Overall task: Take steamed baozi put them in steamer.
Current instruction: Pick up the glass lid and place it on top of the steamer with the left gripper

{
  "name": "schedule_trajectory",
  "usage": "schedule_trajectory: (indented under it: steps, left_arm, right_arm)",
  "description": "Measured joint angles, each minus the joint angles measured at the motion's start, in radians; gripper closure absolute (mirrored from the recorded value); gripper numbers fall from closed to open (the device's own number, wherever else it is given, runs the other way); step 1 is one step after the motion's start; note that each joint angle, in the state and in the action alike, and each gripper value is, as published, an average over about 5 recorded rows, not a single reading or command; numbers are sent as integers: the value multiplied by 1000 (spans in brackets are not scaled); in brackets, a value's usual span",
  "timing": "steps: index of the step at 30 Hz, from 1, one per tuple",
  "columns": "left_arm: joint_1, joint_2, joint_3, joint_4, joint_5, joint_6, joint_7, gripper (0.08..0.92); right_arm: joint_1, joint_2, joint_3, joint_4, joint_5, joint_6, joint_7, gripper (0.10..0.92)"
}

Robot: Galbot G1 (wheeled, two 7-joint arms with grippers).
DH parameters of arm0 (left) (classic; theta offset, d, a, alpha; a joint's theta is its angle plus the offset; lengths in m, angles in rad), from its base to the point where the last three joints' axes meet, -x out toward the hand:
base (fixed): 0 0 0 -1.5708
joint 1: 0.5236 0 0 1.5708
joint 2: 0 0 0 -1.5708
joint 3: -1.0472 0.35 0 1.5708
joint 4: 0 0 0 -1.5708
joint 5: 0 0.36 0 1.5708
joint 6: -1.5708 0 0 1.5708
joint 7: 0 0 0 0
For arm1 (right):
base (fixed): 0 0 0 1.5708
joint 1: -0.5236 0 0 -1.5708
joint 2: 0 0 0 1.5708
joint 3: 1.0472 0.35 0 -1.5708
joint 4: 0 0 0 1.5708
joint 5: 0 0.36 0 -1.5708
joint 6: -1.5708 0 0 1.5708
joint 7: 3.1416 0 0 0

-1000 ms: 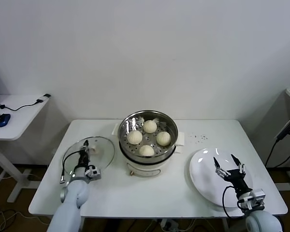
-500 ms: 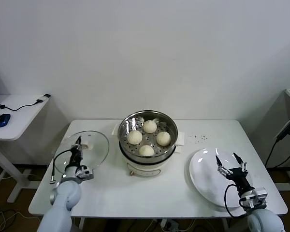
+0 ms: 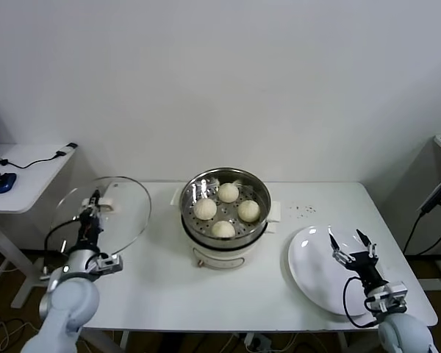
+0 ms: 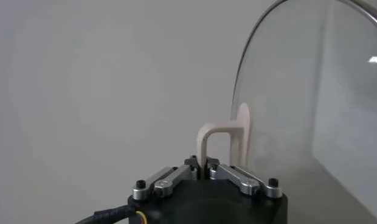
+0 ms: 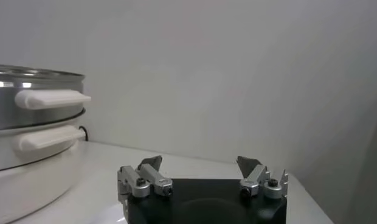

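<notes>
The left gripper (image 3: 93, 202) is clamped tight on the cream handle (image 4: 222, 141) of the glass lid (image 3: 106, 213). The lid, which a second ago lay flat on the table (image 3: 169, 287) under this gripper, is now lifted clear and held roughly level, its disc beneath the jaws. The whole arm has swung outward too, so the gripper now sits out past the table's left edge, well apart from the pot.

All four steamed baozi (image 3: 228, 193) are already in the steamer (image 3: 225, 213), lying on the perforated basket floor inside the steel wall, well away to the inner side of the left gripper and at a lower level than the raised lid. None of them has shifted over the last second.

The right gripper (image 3: 350, 254) waits with its fingers spread as wide as they go and nothing between them, hovering just over the white plate (image 3: 312, 276), which lies directly beneath it (no bun is left on it). It has barely drifted.

By my reading, the loading itself is finished, and picking up the lid points to covering the pot as the closing step. That would call for carrying the lid back inward over the rim before setting it down.
</notes>
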Motion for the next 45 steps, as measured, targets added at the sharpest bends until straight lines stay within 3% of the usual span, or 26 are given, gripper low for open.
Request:
schedule_trajectory:
  steps: [7, 13, 19, 28, 38, 45]
  left_arm:
    - [-39, 70, 104, -138, 6, 168, 85, 853]
    - [-150, 68, 263, -179, 71, 283, 193, 853]
    - [-278, -9, 424, -148, 159, 350, 273, 853]
    - [-393, -158, 587, -36, 249, 396, 324, 853]
    - [-428, -298, 662, 89, 297, 396, 333, 853]
    - [-454, -356, 680, 167, 303, 396, 324, 853]
  right_arm:
    - [29, -9, -16, -22, -8, 0, 5, 203]
    - [54, -10, -27, -40, -12, 0, 9, 203]
    - [65, -13, -22, -55, -15, 2, 11, 203]
    - [72, -9, -14, -72, -18, 8, 11, 203]
    - [77, -2, -15, -80, -22, 9, 7, 203]
    - [75, 1, -12, -84, -25, 13, 4, 203]
